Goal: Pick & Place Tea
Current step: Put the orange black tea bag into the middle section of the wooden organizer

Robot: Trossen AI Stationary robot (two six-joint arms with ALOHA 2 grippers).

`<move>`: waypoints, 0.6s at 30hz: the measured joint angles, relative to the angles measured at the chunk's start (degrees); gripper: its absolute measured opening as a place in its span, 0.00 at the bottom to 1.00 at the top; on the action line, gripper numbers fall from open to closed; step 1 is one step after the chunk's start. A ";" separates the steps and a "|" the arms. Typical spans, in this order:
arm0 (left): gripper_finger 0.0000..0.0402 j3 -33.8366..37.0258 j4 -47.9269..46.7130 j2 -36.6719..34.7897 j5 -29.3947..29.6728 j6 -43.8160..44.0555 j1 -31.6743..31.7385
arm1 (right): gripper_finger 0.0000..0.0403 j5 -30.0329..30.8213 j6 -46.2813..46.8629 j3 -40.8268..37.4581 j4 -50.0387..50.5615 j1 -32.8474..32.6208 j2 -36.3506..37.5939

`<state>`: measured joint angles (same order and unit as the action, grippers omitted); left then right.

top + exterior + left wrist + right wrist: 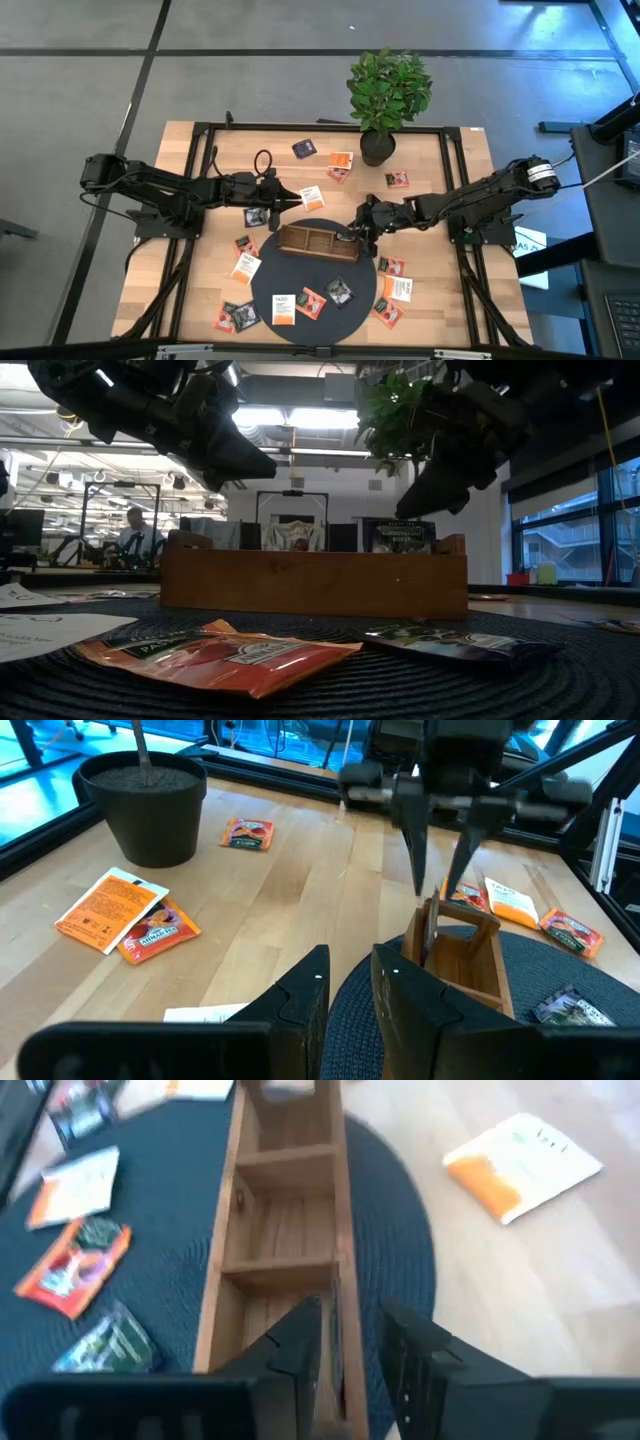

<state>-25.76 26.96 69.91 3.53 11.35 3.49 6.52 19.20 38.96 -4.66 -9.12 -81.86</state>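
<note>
- My right gripper (pixel 352 236) hangs over the near end compartment of the wooden tray (pixel 318 241), its fingers (pixel 417 848) spread a little apart.
- A dark sachet (pixel 431 932) stands on edge in that compartment, directly below the fingertips, free of both.
- My left gripper (pixel 292 199) hovers just beyond the tray's far end, fingers (pixel 305 1003) slightly parted, holding nothing.
- The other tea sachets (pixel 284 307) lie scattered on the round dark mat (pixel 355 305) and the tabletop (pixel 430 160) around both grippers.
</note>
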 joint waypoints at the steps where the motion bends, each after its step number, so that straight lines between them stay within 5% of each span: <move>1: 0.19 0.00 0.02 0.00 0.02 0.00 0.00 | 0.26 0.00 -0.02 0.00 1.20 0.54 1.27; 8: 0.19 0.00 -0.02 0.00 -0.02 -0.02 0.00 | 0.26 1.00 0.25 0.00 14.68 5.79 11.14; 18: 0.19 0.00 -0.17 0.00 -0.05 -0.04 0.00 | 0.26 14.65 0.53 0.00 31.15 10.25 13.21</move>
<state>-25.76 26.79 69.91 3.49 11.31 3.49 21.17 19.73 38.96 26.48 1.13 -68.65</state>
